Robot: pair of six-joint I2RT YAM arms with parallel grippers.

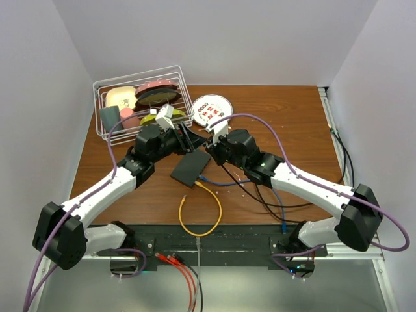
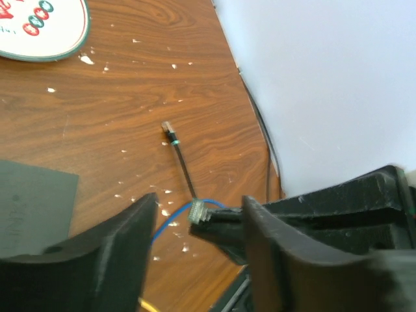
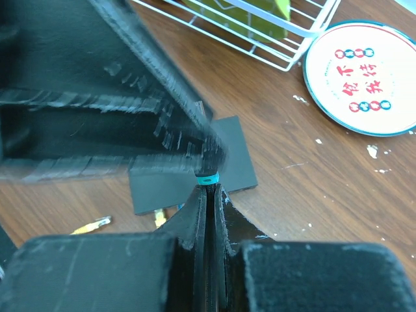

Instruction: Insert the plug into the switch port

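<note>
The switch, a flat matte black box (image 1: 189, 168), lies at the table's middle; it also shows in the right wrist view (image 3: 237, 162) and the left wrist view (image 2: 32, 201). Its ports are hidden. My right gripper (image 3: 209, 190) is shut on a black cable with a teal band (image 3: 208, 179). Its clear plug (image 2: 197, 211) sticks out of the right gripper's tip, above the table beside the box. My left gripper (image 2: 201, 203) is open, its fingers (image 2: 123, 240) either side of that plug without touching it. In the top view both grippers (image 1: 188, 138) (image 1: 212, 152) meet over the box's far end.
A white wire basket (image 1: 140, 107) of dishes and cups stands at the back left, with a round plate (image 1: 212, 109) beside it. A loose black cable's plug (image 2: 168, 126) lies on the wood. A yellow cable loop (image 1: 200, 214) and a blue cable (image 1: 214, 183) lie near the box.
</note>
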